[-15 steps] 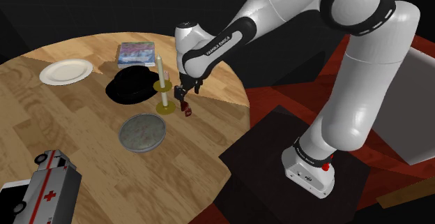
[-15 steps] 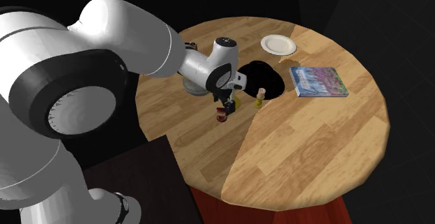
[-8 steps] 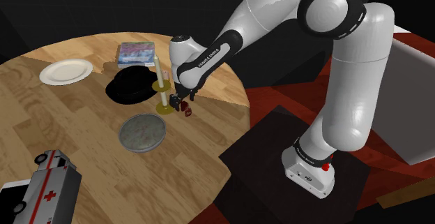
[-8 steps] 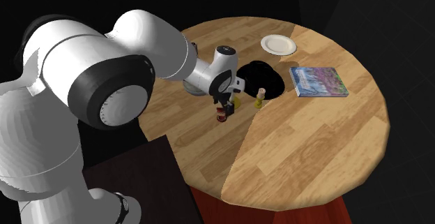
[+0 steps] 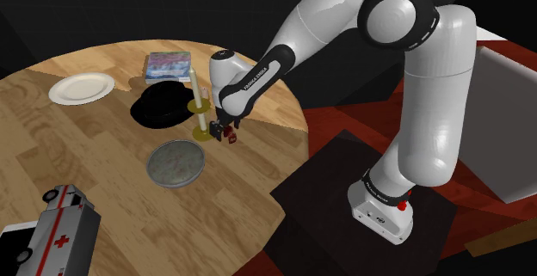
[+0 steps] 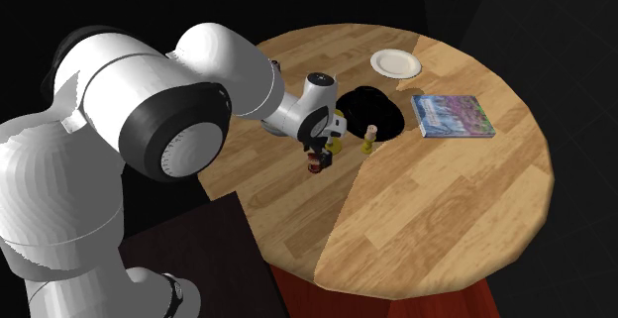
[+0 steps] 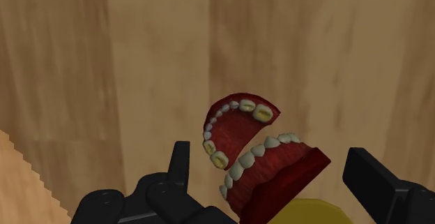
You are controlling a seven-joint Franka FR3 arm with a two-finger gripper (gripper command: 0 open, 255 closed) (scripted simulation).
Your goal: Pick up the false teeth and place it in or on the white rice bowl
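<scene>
The false teeth (image 7: 259,161), red gums with cream teeth and the jaws agape, lie on the wooden table near its edge (image 5: 231,136) (image 6: 315,164). My black gripper (image 7: 275,177) is open and low over them (image 5: 225,130) (image 6: 320,154). The teeth sit between the fingers (image 7: 180,165), and neither finger touches them. A white shallow bowl (image 5: 82,88) (image 6: 396,63) rests far across the table, at the shoulder view's left.
A yellow candlestick with a cream candle (image 5: 200,102) (image 6: 368,140) stands right beside the gripper, its base (image 7: 317,212) by the teeth. Also on the table are a black round object (image 5: 159,108), a grey dish (image 5: 175,162), a book (image 5: 168,65) and a toy ambulance (image 5: 52,231).
The gripper has come down and slightly toward the shoulder view's left, closing in on the teeth. The arm's upper joints have swung over. The teeth have not moved.
</scene>
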